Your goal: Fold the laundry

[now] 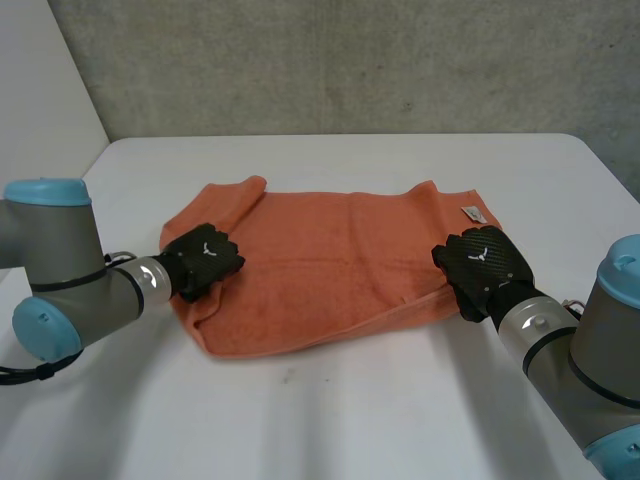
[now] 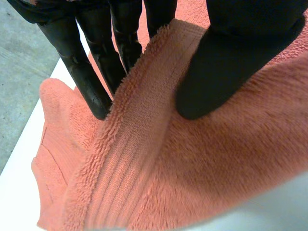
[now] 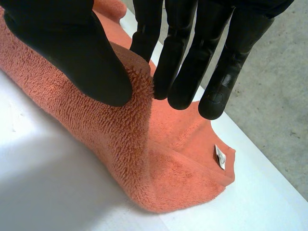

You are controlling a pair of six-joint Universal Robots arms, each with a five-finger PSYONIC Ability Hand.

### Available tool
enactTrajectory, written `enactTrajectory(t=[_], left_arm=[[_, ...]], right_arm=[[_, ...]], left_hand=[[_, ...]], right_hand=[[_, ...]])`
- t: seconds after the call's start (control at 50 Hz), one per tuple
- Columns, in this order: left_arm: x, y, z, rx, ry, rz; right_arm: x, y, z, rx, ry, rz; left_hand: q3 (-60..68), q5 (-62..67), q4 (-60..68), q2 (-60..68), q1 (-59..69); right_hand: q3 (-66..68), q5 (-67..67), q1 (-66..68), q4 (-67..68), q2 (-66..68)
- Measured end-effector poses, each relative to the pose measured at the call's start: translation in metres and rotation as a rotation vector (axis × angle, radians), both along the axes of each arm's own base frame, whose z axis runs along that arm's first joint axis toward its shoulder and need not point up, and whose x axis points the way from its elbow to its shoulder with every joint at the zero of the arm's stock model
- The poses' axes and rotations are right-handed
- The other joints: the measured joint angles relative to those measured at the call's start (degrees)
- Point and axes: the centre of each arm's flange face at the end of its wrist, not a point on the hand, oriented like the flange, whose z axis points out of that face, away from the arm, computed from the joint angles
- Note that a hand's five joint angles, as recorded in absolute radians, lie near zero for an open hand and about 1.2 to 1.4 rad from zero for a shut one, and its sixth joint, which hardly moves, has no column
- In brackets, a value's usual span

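Orange towel (image 1: 330,262) lies on the white table (image 1: 380,410), left hand (image 1: 205,258) and right hand (image 1: 482,265) each pinching an opposite end.

The towel (image 1: 330,260) is seen in plain, unpatterned salmon-orange, with a small white tag (image 1: 474,213) at one corner. The counter (image 1: 350,400) is shown white, the left hand (image 1: 205,258) and the right hand (image 1: 482,262) black. The wall (image 1: 350,60) is mottled grey.

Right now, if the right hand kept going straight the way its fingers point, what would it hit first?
Probably the orange terry towel itself: the right hand pinches a raised fold, and its fingers point at the flat layer near the small white tag. Depth is unclear.
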Motion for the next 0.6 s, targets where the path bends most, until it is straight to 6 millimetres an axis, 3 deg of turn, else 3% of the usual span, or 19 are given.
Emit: enactTrajectory(t=[0.24, 0.38, 0.46, 0.6], left_arm=[[0.007, -0.003, 0.018, -0.058, 0.008, 0.061], [0.038, -0.006, 0.05, -0.147, 0.075, 0.305], [0.055, 0.003, 0.066, -0.165, 0.138, 0.435], [0.081, 0.042, 0.086, -0.141, 0.229, 0.605]], right_arm=[[-0.002, -0.005, 0.005, -0.008, 0.001, -0.022], [-0.011, -0.009, 0.02, 0.034, 0.029, -0.052], [-0.021, -0.008, 0.03, 0.087, 0.067, -0.072], [-0.037, 0.014, 0.042, 0.242, 0.195, -0.063]], left_hand=[[6.8, 6.2, 6.8, 6.5, 4.7], [7.7, 6.9, 7.9, 7.5, 5.4], [7.8, 7.0, 8.0, 7.5, 5.4], [7.8, 7.0, 8.1, 7.6, 5.4]], right_hand=[[0.0, 0.0, 0.0, 0.0, 0.0], [0.0, 0.0, 0.0, 0.0, 0.0], [0.0, 0.0, 0.0, 0.0, 0.0], [0.0, 0.1, 0.0, 0.0, 0.0]])
